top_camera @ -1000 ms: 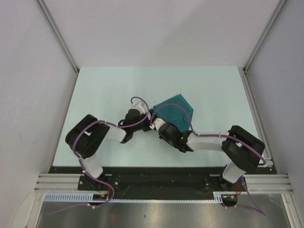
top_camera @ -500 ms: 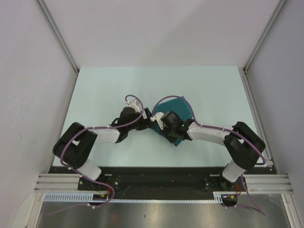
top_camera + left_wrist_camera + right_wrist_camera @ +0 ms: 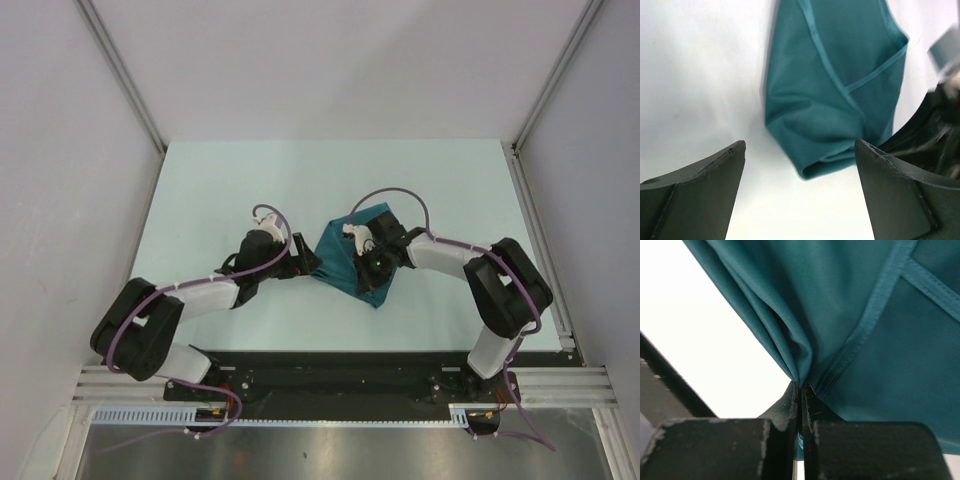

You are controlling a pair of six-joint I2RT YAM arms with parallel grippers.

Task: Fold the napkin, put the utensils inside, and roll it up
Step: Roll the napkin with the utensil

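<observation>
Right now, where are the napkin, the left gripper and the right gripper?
napkin (image 3: 835, 85): left wrist view, middle of its surface.
left gripper (image 3: 800, 146): left wrist view, midway between open fingertips.
right gripper (image 3: 801, 390): right wrist view, shut fingertips pinching the napkin.

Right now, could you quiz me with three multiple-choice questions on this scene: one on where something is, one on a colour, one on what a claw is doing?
1. Where on the table does the napkin lie?
A. far left corner
B. near the middle, between the left gripper and the right gripper
C. on the metal rail

2. What colour is the napkin?
A. red
B. white
C. dark teal

3. What is the right gripper doing?
A. pinching the napkin
B. open over bare table
C. holding a fork

Answers:
1. B, the top view shows it mid-table between both arms.
2. C, every view shows teal cloth.
3. A, its wrist view shows it shut with cloth caught.
</observation>
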